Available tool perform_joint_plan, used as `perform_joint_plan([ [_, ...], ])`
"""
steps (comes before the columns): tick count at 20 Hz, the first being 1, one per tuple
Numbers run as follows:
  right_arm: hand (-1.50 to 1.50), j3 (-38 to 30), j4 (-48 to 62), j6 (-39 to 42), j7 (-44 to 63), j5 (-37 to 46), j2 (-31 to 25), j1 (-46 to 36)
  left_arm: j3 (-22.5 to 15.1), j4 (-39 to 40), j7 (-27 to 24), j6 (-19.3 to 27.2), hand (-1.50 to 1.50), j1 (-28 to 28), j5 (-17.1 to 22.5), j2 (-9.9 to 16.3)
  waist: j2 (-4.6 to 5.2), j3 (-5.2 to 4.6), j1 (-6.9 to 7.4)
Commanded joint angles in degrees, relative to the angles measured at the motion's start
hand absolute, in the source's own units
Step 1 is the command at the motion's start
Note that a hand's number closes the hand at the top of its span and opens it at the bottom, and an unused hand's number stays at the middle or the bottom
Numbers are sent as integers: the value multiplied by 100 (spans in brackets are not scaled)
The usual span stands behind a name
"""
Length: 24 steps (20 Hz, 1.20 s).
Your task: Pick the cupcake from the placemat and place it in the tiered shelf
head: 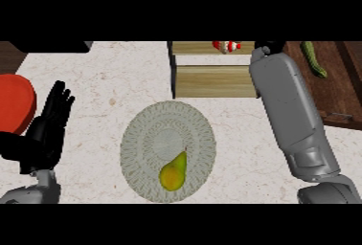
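The cupcake (226,46), red and white, sits on the upper step of the wooden tiered shelf (212,81) at the top edge of the view. My right forearm stretches up to the shelf, and only a small black part of the right hand (263,47) shows, just right of the cupcake. Whether that hand touches the cupcake is hidden. The round woven placemat (148,139) lies at the centre of the counter with a yellow-green pear (173,171) on it. My left hand (51,119) rests open at the left, fingers pointing up.
A red plate (14,103) lies at the left edge, partly under my left hand's side. A green cucumber (313,60) lies on a dark wooden board (339,91) at the right. A dark object (50,45) sits at the top left.
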Motion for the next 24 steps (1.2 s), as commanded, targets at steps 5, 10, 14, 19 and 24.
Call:
perform_joint_plan([
  [5,-150,-276,-1608,428,960,-227,-786,841,280,144,1,-78,0,21,144,126,-63,-4,-205],
  [10,-150,-370,-3106,1101,1399,-570,-1148,1983,55,6,-396,9,0,486,-40,-120,-60,-3,-188],
  [14,-150,-360,-4748,1824,2146,-880,-1332,2820,-29,-272,-116,8,0,436,-83,-110,-62,-3,-174],
  [19,-150,-948,-5709,2415,1821,-1884,-1651,3875,199,-59,153,-115,0,-56,130,46,-24,2,-127],
  [24,-150,-1331,-6153,2738,2046,-2412,-1924,4143,-86,-90,98,152,0,-78,-329,-168,-4,0,-51],
])
